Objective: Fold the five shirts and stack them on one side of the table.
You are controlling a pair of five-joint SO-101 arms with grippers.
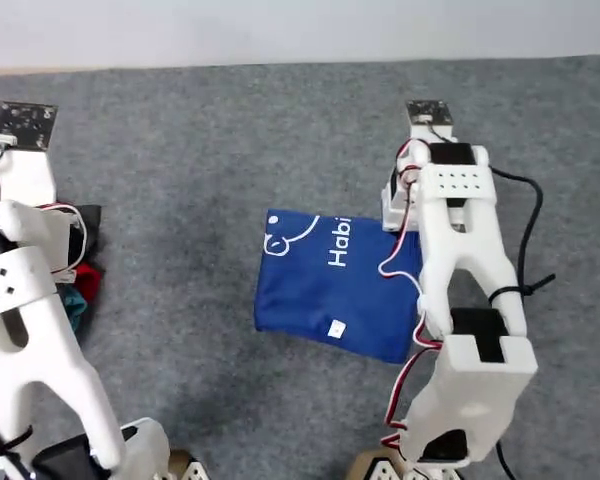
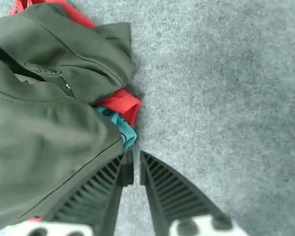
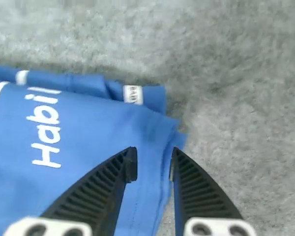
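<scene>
At centre frame, the blue shirt (image 1: 330,290) is overhung by the half-open, empty right gripper (image 3: 150,164); the left gripper (image 2: 136,168) is seen nearly closed, empty, beside the stacked shirts (image 2: 49,98).

This reads as a robotics lab or test bench rather than a lived-in room. The desk (image 1: 180,130) is covered from edge to edge in plain grey felt-like matting, and a bare pale wall (image 1: 280,25) runs along its far edge. Two white plastic arms, the left arm (image 1: 25,320) and the right arm (image 1: 460,250), are mounted at the near edge. They have loose red and white wires (image 1: 400,255) and a bare circuit board (image 1: 22,125) at the wrist (the look of a bench-built rig).
</scene>
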